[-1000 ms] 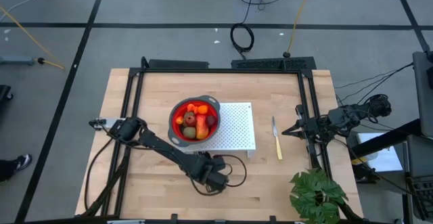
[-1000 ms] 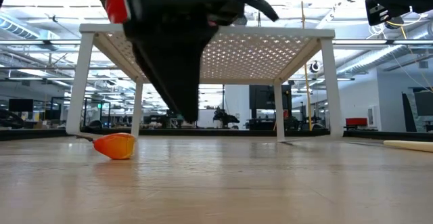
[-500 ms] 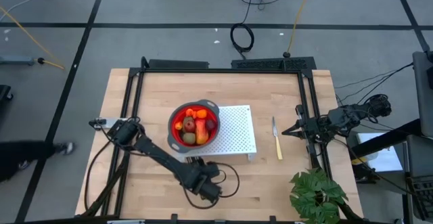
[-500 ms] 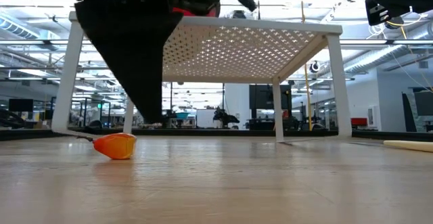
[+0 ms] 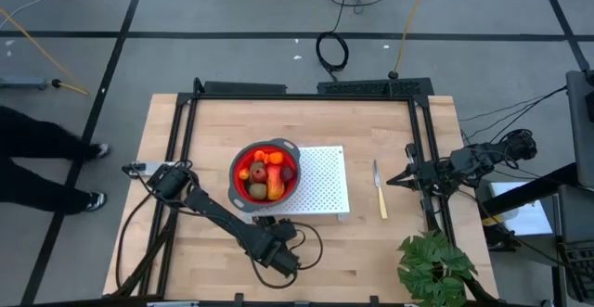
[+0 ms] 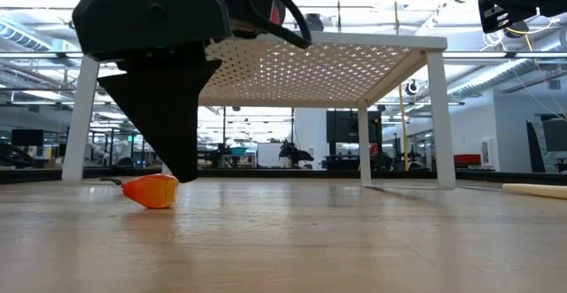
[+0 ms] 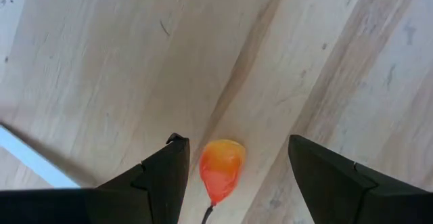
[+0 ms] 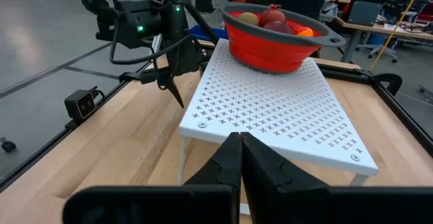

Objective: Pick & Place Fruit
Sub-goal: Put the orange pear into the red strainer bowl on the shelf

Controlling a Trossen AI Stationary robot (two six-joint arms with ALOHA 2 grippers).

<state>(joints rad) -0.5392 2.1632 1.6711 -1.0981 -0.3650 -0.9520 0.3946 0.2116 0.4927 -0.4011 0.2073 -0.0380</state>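
A small orange-red fruit piece (image 7: 221, 168) lies on the bare wood just in front of the white rack's near edge, also seen in the low view (image 6: 151, 190). My left gripper (image 7: 237, 141) hangs over it, open, one finger on each side and apart from it; in the low view a finger (image 6: 173, 138) points down beside the piece. The other fruit (image 5: 264, 172) sits in a red bowl (image 5: 236, 179) on the white perforated rack (image 5: 325, 182). My right gripper (image 8: 240, 149) waits shut at the table's right edge (image 5: 408, 177).
A yellow-handled knife (image 5: 379, 190) lies right of the rack. A green plant (image 5: 432, 268) stands at the near right corner. A black frame (image 5: 181, 126) borders the table. A person's legs (image 5: 42, 168) are on the floor beyond the left edge. Bare wood lies near and left.
My left gripper has moved toward the table's left and down, ending over the orange piece with its fingers on either side. The piece has stayed where it was. The rack with the bowl has shifted slightly toward the near edge. A person has walked in at the left.
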